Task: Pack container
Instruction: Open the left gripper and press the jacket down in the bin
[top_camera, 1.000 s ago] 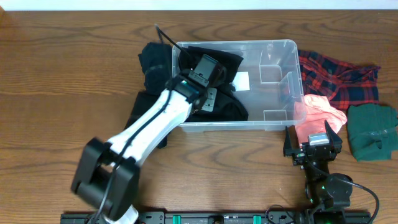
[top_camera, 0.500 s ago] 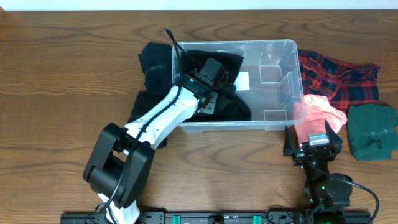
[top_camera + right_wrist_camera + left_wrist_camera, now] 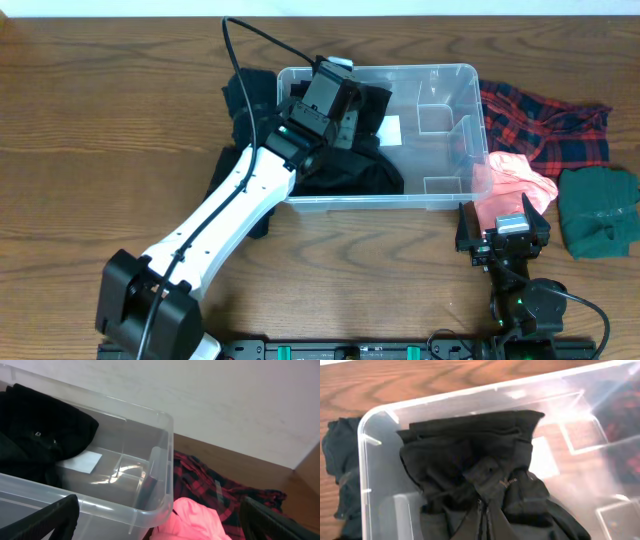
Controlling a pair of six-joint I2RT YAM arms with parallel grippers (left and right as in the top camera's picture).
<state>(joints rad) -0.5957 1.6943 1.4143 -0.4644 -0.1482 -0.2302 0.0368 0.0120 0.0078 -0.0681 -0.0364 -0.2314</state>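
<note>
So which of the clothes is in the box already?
The black garment: it sits inside the container, with more black fabric outside its left wall. The red plaid shirt, pink cloth and green cloth lie outside, to its right.

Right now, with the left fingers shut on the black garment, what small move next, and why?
Probably open the fingers to release the black garment: it is already inside the container.

place: robot lab bench (probably) | evidence: black mounting rail (image 3: 330,352), wood-grain table (image 3: 100,150), bare white wall (image 3: 225,400)
</note>
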